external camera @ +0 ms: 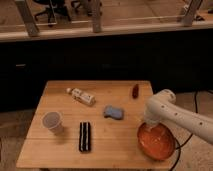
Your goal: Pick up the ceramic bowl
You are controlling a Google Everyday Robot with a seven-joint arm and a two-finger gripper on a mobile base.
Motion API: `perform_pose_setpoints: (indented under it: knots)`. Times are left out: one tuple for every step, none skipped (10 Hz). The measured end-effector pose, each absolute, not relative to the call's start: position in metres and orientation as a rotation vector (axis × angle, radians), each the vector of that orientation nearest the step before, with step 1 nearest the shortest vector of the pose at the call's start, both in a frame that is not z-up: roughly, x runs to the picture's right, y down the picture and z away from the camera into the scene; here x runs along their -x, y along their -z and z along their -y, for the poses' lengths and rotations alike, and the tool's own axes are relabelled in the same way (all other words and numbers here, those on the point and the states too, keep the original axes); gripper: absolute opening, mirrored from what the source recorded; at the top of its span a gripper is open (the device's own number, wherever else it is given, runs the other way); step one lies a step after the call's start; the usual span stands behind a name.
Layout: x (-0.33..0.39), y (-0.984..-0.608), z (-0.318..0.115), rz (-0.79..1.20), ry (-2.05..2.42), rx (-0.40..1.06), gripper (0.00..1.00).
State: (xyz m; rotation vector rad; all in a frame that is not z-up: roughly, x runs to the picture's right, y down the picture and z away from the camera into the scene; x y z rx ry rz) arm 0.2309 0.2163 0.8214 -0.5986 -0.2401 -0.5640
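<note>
The ceramic bowl (159, 142) sits at the desk's (107, 145) front right corner, its rim reaching past the right edge. The gripper (150, 125) is at the bowl's upper left rim, below the white arm; whether it is clamped on the rim cannot be told. A blue sponge (113, 112) lies to the left, a pale cup (52, 121) well apart.

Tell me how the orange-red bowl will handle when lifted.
The ceramic bowl looks rigid and glossy, so probably slippery. It is wide and shallow; held at one rim, where the gripper sits, it may tilt. Near the table edge, a slip could break it.
</note>
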Motion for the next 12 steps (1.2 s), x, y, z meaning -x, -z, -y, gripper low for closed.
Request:
perform_pose_setpoints:
  knots:
    - [-0.229, -0.820, -0.213, 0.242, 0.561, 0.593, 0.04]
    - [-0.226, -0.820, -0.210, 0.242, 0.568, 0.588, 0.04]
    - [-0.222, -0.819, -0.206, 0.243, 0.571, 0.584, 0.04]
    - [-0.214, -0.816, -0.199, 0.248, 0.575, 0.580, 0.06]
    - [-0.213, -0.815, -0.197, 0.252, 0.570, 0.580, 0.13]
    - [-0.213, -0.816, -0.197, 0.256, 0.564, 0.578, 0.17]
    - [-0.209, -0.815, -0.194, 0.257, 0.570, 0.573, 0.16]
    - [-0.204, -0.812, -0.187, 0.261, 0.575, 0.566, 0.09]
    - [-0.200, -0.809, -0.181, 0.267, 0.574, 0.560, 0.02]
    - [-0.199, -0.807, -0.177, 0.271, 0.573, 0.555, 0.02]
    - [-0.198, -0.805, -0.175, 0.275, 0.570, 0.551, 0.02]
    - [-0.197, -0.806, -0.172, 0.282, 0.567, 0.547, 0.02]
